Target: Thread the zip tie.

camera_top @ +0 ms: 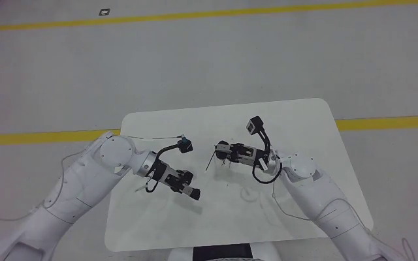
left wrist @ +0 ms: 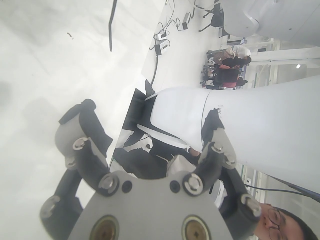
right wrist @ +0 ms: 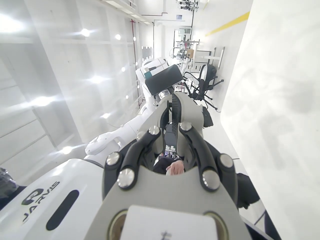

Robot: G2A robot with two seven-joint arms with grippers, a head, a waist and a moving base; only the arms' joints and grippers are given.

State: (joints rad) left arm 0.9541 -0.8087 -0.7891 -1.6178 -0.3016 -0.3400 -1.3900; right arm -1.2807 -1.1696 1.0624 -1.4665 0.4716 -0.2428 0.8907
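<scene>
One zip tie [camera_top: 210,162] in right end effector [camera_top: 219,151], slanting near-left.

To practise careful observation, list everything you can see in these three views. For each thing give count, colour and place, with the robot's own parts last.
zip tie: one, black, held above the table by the right gripper.
table: one, white with rounded corners, under both arms.
floor lines: two, yellow, one far beyond the table, one passing behind it.
floor marker: one, small dark square, beside the far yellow line.
right gripper: one, grey and black, shut on the zip tie over the table's middle.
left gripper: one, grey and black, open, apart from the zip tie.
</scene>
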